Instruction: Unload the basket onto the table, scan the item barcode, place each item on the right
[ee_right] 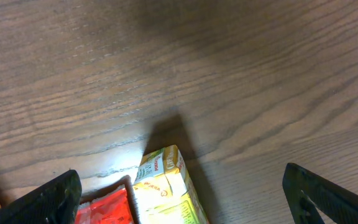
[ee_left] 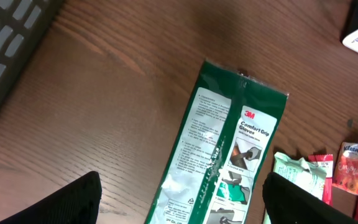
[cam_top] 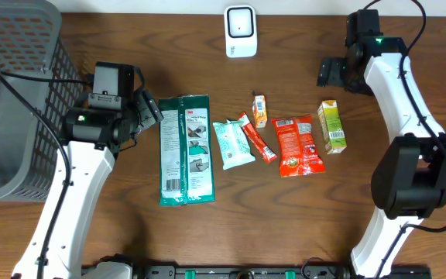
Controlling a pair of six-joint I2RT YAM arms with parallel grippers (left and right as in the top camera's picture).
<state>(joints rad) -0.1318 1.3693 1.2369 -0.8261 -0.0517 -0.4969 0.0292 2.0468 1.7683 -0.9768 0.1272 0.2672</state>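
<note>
You had the left fingers [ee_left: 61,204] spread wide with nothing between them, sitting just beside the top-left corner of the long green plastic 3M glove packet [cam_top: 186,147], not touching it as far as the views showed. The right fingers [ee_right: 42,200] were also wide apart and empty, up at the far right of the brown wood-grain desk [cam_top: 285,225], above the top end of the small yellow-green drink carton [cam_top: 331,126]. My read was that the glove packet was the item to scan, since your left arm was nearest it. It lay flat, printed back up, long axis running away from you, left of the other goods. Expect it to be light, floppy and slick: a thin film bag with soft contents that will sag if you lift one end. Take it across a long edge near the middle, or by the sealed top strip, and pinch firmly. A white panel near its lower left corner might be the barcode, but it was too small to confirm. The white plastic scanner unit [cam_top: 240,31] stood at the far middle edge, well apart from the packet. A pale teal tissue pack [cam_top: 231,143] sat just beside the packet's right edge, then a red stick sachet [cam_top: 257,138], a small orange box [cam_top: 259,110] and a red foil snack bag [cam_top: 297,145]. A grey mesh basket [cam_top: 22,46] filled the left side, close to your left arm. The desk was smooth, so the film may slide before the fingers bite.
</note>
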